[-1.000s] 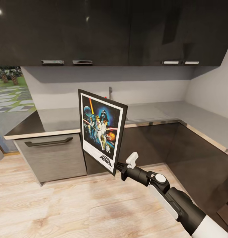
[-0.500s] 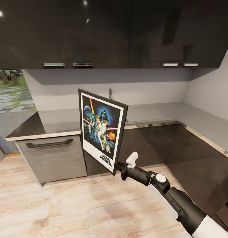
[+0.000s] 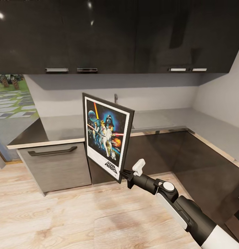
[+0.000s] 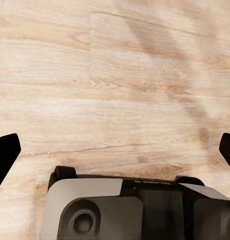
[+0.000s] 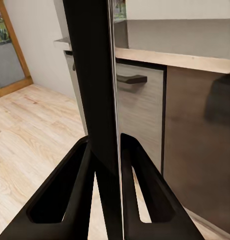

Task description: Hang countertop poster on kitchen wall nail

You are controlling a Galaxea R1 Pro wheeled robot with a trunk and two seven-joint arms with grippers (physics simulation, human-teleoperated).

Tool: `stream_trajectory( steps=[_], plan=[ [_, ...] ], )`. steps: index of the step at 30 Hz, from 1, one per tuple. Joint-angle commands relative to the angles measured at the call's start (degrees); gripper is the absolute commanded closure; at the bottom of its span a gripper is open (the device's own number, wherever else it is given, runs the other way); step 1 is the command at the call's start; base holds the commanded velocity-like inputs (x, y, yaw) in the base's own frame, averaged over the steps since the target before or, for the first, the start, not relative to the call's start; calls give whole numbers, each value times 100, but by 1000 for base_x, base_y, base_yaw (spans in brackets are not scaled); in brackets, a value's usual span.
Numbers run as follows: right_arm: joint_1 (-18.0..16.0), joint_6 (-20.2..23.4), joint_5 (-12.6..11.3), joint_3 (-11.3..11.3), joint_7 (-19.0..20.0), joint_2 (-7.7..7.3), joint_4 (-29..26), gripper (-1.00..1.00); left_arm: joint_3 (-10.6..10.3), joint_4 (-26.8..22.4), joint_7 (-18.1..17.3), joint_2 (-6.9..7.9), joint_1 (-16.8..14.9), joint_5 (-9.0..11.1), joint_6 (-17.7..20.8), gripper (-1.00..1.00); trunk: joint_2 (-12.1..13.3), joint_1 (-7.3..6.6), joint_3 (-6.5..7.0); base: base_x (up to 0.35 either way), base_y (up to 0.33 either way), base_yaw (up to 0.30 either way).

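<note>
- Poster is held upright at the centre of the head view, long axis vertical, clamped by its lower right corner in the right gripper, whose arm enters from the lower right of the frame.
- Kitchen countertop lies behind the poster; no wall nail can be made out on the grey wall above it, so the direction of the hanging move cannot yet be judged.
- Edge-on, in the right wrist view, the black frame is seen pinched between both fingers.
- Left gripper is shown in its wrist view spread wide and empty over the plank floor.
</note>
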Motion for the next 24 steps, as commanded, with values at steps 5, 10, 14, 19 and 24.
stream_trajectory(
  steps=[5, 10, 14, 19, 24],
  plan=[
    [-6, 43, -68, 6, 11, -5, -4, 100, 3, -9, -11, 0, 2, 55, 59, -100, 197, -109, 84, 0, 0, 0],
    [-6, 23, -68, 6, 4, -5, -4, 100, 3, -9, -11, 1, 2, 55, 59, -100, 398, -219, 174, 0, 0, 0],
    [-6, 18, -68, 8, -5, -5, -1, 100, 3, -9, -11, 0, 2, 55, 59, -100, 558, -307, 246, 0, 0, 0],
    [-6, 8, -68, 9, -12, 3, 5, 100, 3, -9, -11, -1, 2, 55, 59, -100, 759, -417, 335, 0, 0, 0],
    [-6, 10, -68, 9, -13, 3, 12, 100, 3, -9, -10, 0, 2, 55, 59, -100, 959, -527, 425, 0, 0, 0]
  ],
)
